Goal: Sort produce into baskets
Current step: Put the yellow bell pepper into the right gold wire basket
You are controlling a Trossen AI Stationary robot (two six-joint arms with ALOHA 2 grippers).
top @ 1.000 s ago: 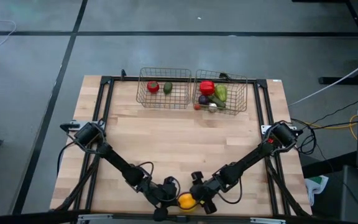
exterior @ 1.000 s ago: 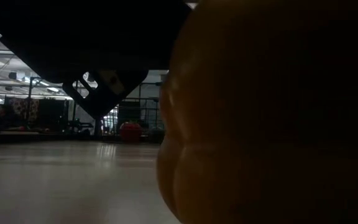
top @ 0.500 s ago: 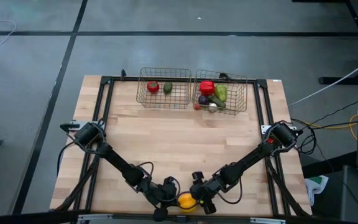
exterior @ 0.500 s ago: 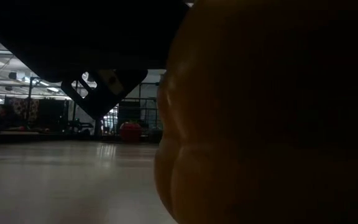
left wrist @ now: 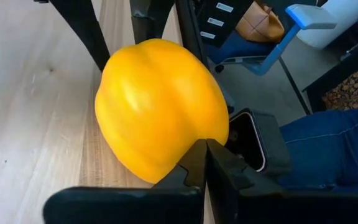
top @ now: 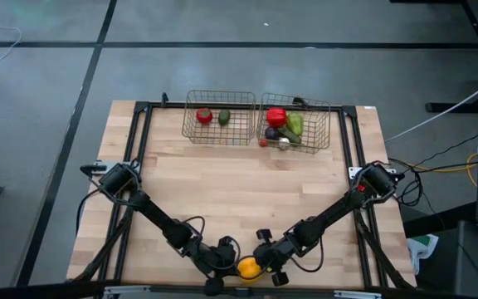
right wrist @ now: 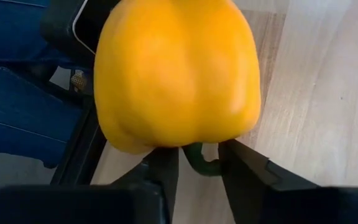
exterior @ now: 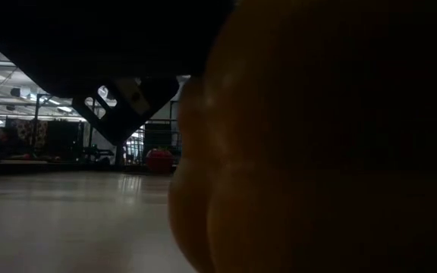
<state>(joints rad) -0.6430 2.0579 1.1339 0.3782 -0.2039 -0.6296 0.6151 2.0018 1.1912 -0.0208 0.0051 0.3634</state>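
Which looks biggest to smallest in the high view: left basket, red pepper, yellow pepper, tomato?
1. Left basket.
2. Red pepper and yellow pepper: alike, and the tools partly hide the yellow one, so no ranking.
3. Tomato.

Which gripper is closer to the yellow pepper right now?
Right. The right gripper sits at the yellow pepper, fingers around its green stem. The left gripper, shut, sits just beside the pepper on its other side.

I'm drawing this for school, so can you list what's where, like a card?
yellow pepper: near table edge, between both grippers
left gripper: shut, beside the pepper
right gripper: open, fingers astride the stem
left basket: tomato, dark green piece
right basket: red pepper, light green piece, purple ball
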